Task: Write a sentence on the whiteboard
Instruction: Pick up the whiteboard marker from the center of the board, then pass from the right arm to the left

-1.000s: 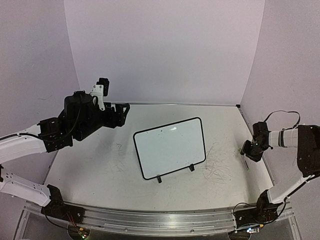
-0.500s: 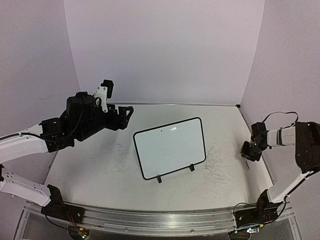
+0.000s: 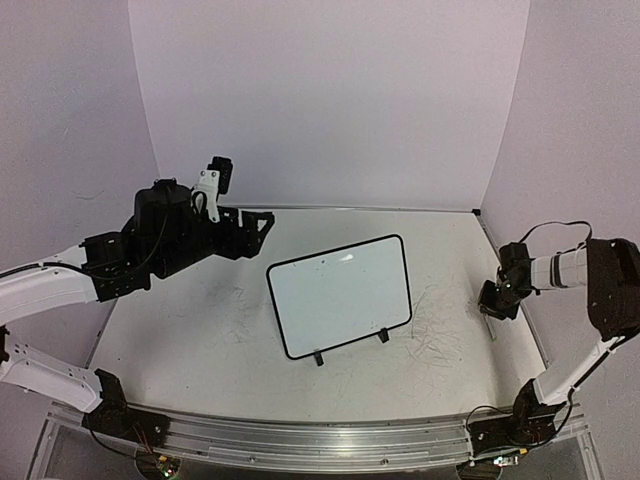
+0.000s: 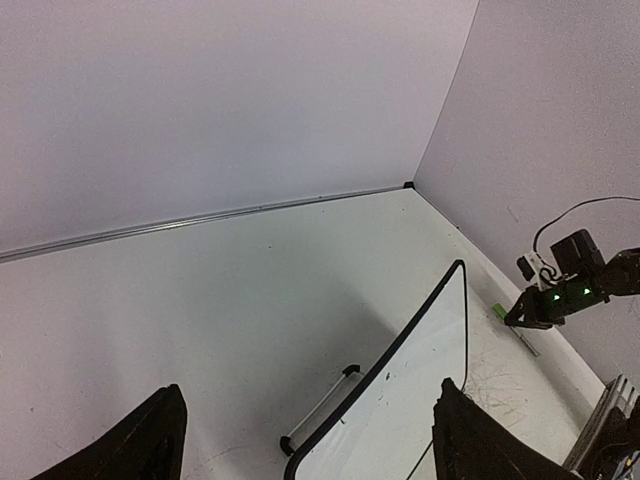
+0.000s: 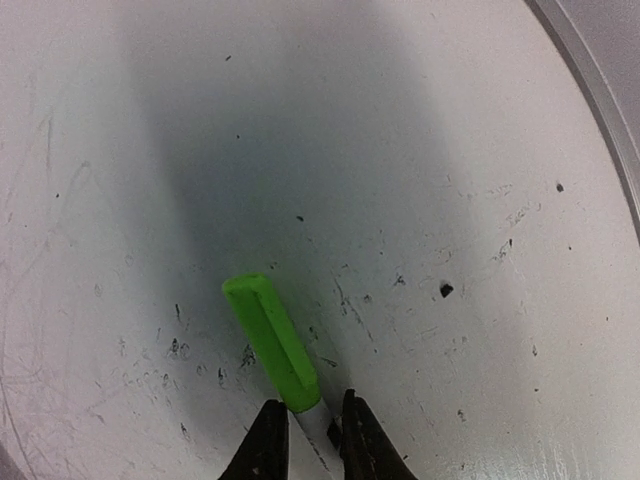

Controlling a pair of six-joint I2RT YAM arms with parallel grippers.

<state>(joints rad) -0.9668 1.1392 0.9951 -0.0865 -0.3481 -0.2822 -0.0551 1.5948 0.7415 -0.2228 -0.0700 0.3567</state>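
Two fingertips of the right gripper (image 5: 308, 425) stood narrow around the white barrel of the marker (image 5: 270, 340), one on each side just behind its green cap. The right wrist view showed them closed against it while the pen lay flat on the table (image 5: 480, 150).

The step in hand looked like securing the pen before any writing. To do that well, the pinch should sit square across the barrel and be firm enough that the marker cannot swivel when lifted. A straight lift would suit better than a drag across the scuffed surface. The cap was on, so it would probably have to come off, and keeping it proud of the fingertips would leave the other arm something to pull.

From the right jaws, the cap ran forward past the fingertips and slanted off to one side of their line. The whiteboard (image 3: 340, 295) stood well apart from them, on its two feet out toward the middle of the table, its face tilted and bare of writing.

The left gripper (image 3: 255, 222) hung above the table with its jaws spread wide and nothing between them. In its wrist view the whiteboard's framed edge lay below and ahead of those jaws, nearer one finger than the other.
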